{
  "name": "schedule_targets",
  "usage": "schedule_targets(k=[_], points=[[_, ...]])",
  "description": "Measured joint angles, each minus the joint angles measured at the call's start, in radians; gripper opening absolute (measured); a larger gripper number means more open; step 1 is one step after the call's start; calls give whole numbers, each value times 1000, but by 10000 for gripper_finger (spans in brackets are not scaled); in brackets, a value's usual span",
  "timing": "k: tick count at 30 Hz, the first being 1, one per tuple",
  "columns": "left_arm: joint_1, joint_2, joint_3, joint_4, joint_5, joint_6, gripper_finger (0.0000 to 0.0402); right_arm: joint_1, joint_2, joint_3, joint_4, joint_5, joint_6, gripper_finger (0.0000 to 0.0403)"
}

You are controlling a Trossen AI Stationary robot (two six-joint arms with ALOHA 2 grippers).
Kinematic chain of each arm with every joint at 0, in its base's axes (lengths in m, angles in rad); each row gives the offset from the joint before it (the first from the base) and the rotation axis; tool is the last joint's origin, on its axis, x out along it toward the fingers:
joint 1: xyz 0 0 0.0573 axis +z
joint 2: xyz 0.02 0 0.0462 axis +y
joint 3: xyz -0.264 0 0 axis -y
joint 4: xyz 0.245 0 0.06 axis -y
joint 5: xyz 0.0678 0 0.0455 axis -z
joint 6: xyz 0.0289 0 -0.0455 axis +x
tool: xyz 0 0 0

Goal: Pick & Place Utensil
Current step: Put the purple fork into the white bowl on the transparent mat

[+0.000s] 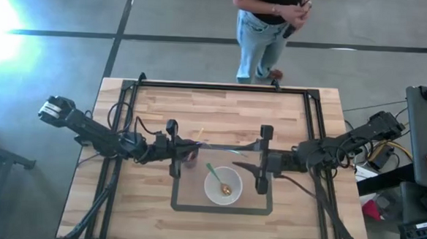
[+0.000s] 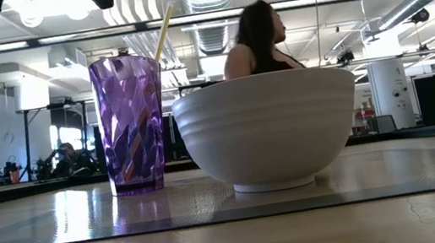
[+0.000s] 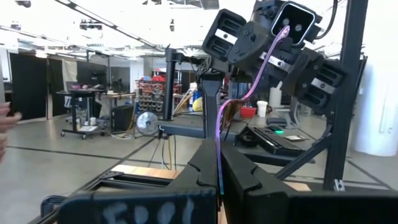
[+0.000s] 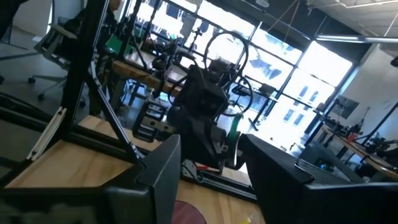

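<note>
A thin purple utensil [image 1: 228, 144] hangs level above the table between the two arms, over the far rim of a white bowl [image 1: 233, 197]. The bowl holds a green-handled spoon [image 1: 216, 175]. A purple faceted cup [image 2: 131, 125] stands left of the bowl with a yellow stick [image 2: 162, 31] in it. My left gripper [image 1: 185, 149] is above the cup, shut on the purple utensil [image 3: 249, 93]. My right gripper [image 4: 211, 180] is open at the bowl's right [image 1: 258, 160], facing the left one. I cannot tell whether it touches the utensil's far end. My left gripper pinches one end of the purple utensil [image 3: 219, 163] between its two shut fingers [image 3: 205, 165]. The fingers come level from the table's left and lie along the utensil. It is lifted clear and runs out from the fingertips toward the right arm.
A black taped rectangle [image 1: 194, 208] frames the bowl. Black frame rails [image 1: 222, 87] run along the far edge and both sides of the table. A person [image 1: 266, 27] stands beyond the far edge. Bare wood lies along the near edge.
</note>
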Motion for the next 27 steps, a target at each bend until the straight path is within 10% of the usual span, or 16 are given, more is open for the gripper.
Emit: schedule_targets(k=[27], points=[[-1, 0, -2, -15, -3, 19, 0, -1, -1, 0, 35, 56, 4, 13]])
